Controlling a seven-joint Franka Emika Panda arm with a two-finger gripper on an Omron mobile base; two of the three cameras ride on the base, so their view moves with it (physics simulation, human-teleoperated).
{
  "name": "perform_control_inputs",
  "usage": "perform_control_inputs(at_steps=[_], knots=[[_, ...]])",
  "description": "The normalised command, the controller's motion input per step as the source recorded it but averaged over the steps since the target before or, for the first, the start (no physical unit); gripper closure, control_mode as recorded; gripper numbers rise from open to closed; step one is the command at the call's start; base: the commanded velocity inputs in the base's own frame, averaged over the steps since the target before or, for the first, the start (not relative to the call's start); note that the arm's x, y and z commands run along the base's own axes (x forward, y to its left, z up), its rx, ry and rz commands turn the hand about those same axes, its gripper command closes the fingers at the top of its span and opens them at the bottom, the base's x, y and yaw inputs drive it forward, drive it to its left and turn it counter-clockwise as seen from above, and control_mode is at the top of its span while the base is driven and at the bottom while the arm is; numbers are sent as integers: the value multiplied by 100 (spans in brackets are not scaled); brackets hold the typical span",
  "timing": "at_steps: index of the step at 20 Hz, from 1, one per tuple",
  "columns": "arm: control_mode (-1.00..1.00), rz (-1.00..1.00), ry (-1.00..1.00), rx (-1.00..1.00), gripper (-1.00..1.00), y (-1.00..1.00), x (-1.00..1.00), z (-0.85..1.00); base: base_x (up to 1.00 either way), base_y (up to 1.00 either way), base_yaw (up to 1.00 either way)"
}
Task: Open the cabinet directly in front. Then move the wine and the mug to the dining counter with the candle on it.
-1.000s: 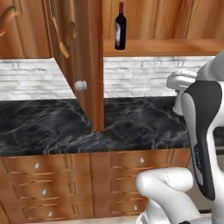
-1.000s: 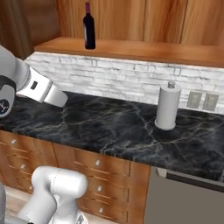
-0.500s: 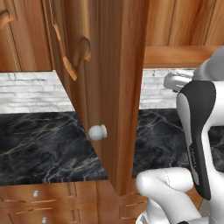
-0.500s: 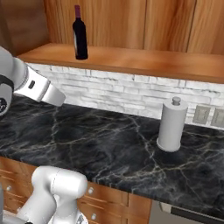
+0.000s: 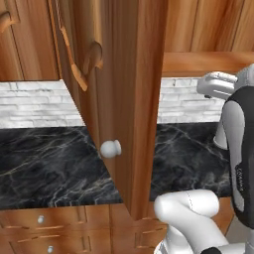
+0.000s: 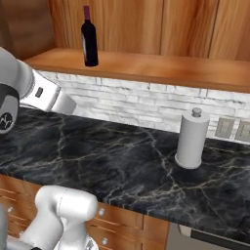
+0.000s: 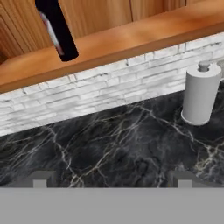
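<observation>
Cabinet door (image 5: 131,99) hangs open at left, its knob (image 5: 110,148) over the black counter (image 6: 122,166); wine (image 6: 89,38) upright on the cabinet's bottom shelf, paper-towel roll (image 6: 191,138) right; gripper (image 7: 111,179) fingertips spread wide, empty.

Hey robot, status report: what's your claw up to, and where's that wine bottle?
Claw open, empty, high over black counter. Wine upright on cabinet shelf, untouched. Cabinet door swung open. Paper towel roll stands off to the side.
</observation>
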Motion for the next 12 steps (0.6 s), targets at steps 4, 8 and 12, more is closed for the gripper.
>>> perform_control_inputs(at_steps=[4, 8, 12], knots=[[-100, 41, -7, 5, -100, -20, -26, 40, 0, 0, 0], [-100, 52, -9, 0, -100, -1, -36, 26, 0, 0, 0], [-100, 55, -25, -3, -100, 0, -41, 5, 0, 0, 0]])
